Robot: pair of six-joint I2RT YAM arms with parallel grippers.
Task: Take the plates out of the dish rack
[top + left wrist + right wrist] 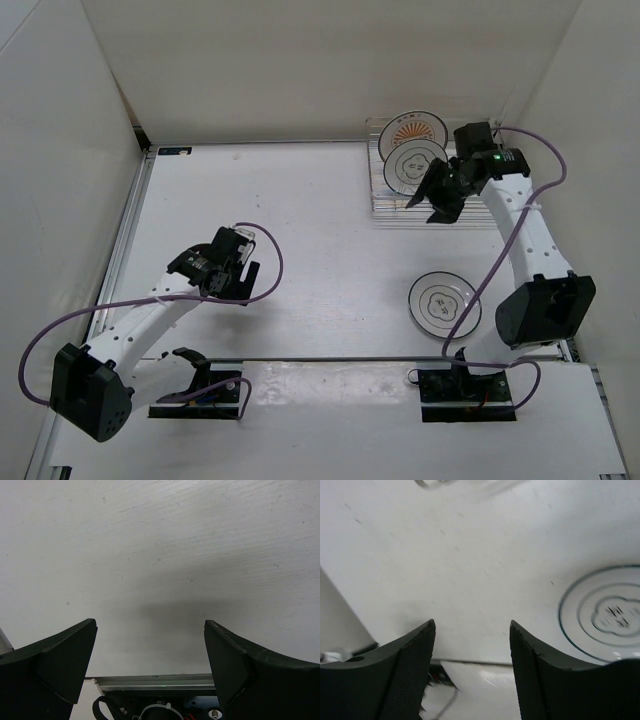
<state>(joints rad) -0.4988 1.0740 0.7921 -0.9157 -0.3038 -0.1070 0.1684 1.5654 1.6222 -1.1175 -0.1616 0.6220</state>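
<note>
The wire dish rack [385, 205] stands at the back right of the table. Two plates stand upright in it: one with an orange sunburst centre [412, 128] behind, one with black rings [412, 168] in front. A third black-ringed plate [444, 303] lies flat on the table near the right arm's base; it also shows in the right wrist view [607, 614]. My right gripper [438, 203] is open and empty, hanging beside the rack's right front, close to the front plate. My left gripper [232, 285] is open and empty over bare table at the left.
White walls enclose the table on the left, back and right. A metal rail [300, 358] runs across the near edge, also showing in the left wrist view [155, 682]. Purple cables loop from both arms.
</note>
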